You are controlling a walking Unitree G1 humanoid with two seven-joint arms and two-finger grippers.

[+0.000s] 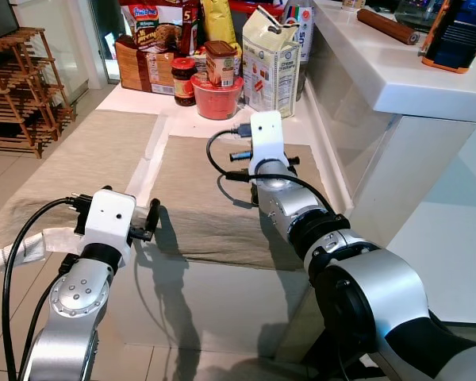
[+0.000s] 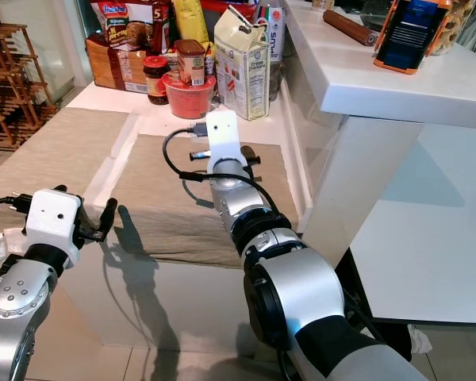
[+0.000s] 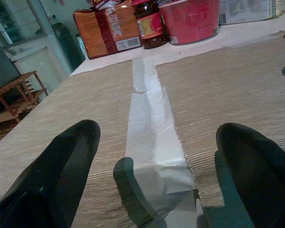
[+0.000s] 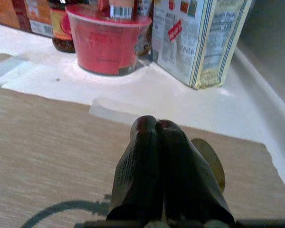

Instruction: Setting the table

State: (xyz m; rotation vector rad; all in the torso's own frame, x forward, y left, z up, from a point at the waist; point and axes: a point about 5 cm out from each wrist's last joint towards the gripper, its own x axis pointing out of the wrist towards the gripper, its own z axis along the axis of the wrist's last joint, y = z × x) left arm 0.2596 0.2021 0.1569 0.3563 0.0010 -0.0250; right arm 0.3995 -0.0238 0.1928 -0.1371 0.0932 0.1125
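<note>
The left pincer (image 3: 152, 166) hovered at the near edge of the bench (image 1: 222, 305), fingers (image 3: 52, 175) set wide apart, straddling the strip of white bench surface (image 3: 149, 137) between the two beige placemats. The left placemat (image 1: 79, 171) and the right placemat (image 1: 206, 198) lay flat, side by side, near the bench front. The right pincer (image 4: 156, 142) rested low over the far end of the right placemat, fingers pressed together with nothing between them. Beyond it stood a red tub (image 4: 107, 42), a jar (image 1: 183, 79) and a carton (image 1: 270, 63).
</note>
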